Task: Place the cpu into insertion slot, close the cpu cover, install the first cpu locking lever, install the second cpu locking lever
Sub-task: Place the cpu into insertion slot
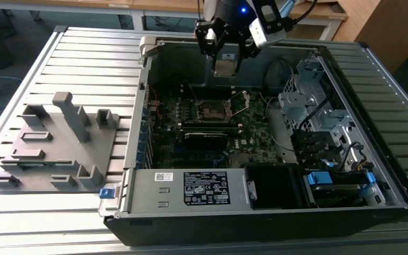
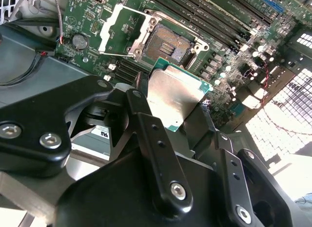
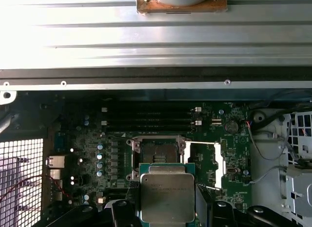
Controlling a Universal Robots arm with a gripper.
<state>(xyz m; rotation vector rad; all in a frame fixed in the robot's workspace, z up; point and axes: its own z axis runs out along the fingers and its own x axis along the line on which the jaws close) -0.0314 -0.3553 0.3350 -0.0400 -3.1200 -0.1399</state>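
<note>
So the claw [image 1: 225,62] is gripping the cpu [image 3: 167,198] by its edges, flat side up, upper middle of the exterior view. It hangs over the bare insertion slot [image 1: 212,110], and the cpu cover [image 2: 111,29] is flipped open to leave room.

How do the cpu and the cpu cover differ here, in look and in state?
The cpu is a solid grey plate on a green-edged base; the cpu cover is a frame with a cut-out centre. The cpu is held in the gripper above the motherboard; the cpu cover is swung open beside the insertion slot. Both are silvery and roughly square.
</note>
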